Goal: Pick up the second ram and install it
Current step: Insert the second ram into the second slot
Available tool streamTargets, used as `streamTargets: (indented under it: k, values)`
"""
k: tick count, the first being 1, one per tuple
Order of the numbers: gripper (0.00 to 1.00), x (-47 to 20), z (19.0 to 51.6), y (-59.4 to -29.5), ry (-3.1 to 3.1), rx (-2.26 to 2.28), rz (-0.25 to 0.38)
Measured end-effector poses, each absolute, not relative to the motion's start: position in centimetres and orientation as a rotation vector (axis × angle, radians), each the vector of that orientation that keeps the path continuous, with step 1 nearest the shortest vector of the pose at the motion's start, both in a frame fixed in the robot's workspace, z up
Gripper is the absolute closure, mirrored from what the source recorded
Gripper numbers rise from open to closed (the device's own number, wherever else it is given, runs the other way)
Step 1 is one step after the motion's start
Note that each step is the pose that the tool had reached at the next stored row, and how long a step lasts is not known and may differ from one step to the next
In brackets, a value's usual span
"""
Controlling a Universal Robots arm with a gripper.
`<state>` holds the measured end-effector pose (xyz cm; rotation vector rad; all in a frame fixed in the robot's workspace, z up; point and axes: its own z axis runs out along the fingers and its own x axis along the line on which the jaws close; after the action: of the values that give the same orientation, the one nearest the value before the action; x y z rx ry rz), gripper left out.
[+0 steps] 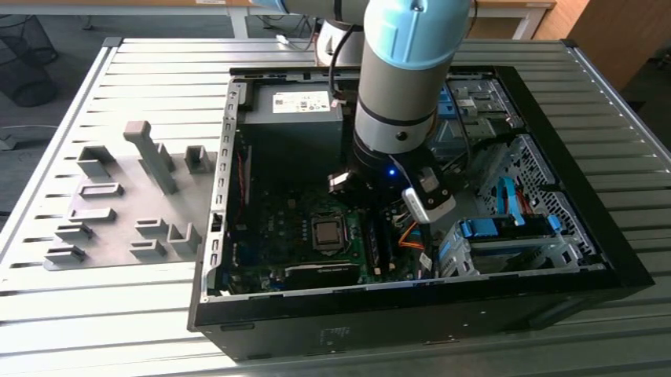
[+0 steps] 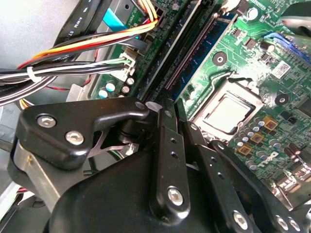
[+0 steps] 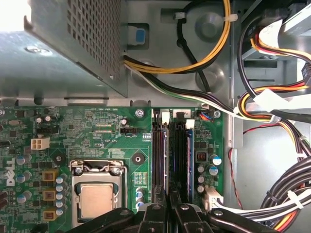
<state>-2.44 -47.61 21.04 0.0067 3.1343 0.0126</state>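
Pincer [image 3: 169, 206] low over motherboard's [image 3: 97, 141] memory slots [image 3: 172, 155]; fingers close together

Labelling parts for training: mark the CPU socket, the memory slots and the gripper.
CPU socket [image 3: 95, 200], first wrist view, on its metal lid.
Memory slots [image 3: 174, 155], first wrist view, mid-length.
Gripper [image 2: 170, 109], second wrist view, between the fingertips.
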Motion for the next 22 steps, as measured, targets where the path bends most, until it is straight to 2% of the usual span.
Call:
streamTargets:
  k: [16, 17, 22]
  values:
    - [0.85, -2.36, 20.89, -47.61, 3.134, 0.008, 0.012]
    - [0.79, -2.36, 20.89, -47.61, 3.134, 0.008, 0.012]
    - [0.79, -2.36, 21.23, -47.60, 3.134, 0.008, 0.012]
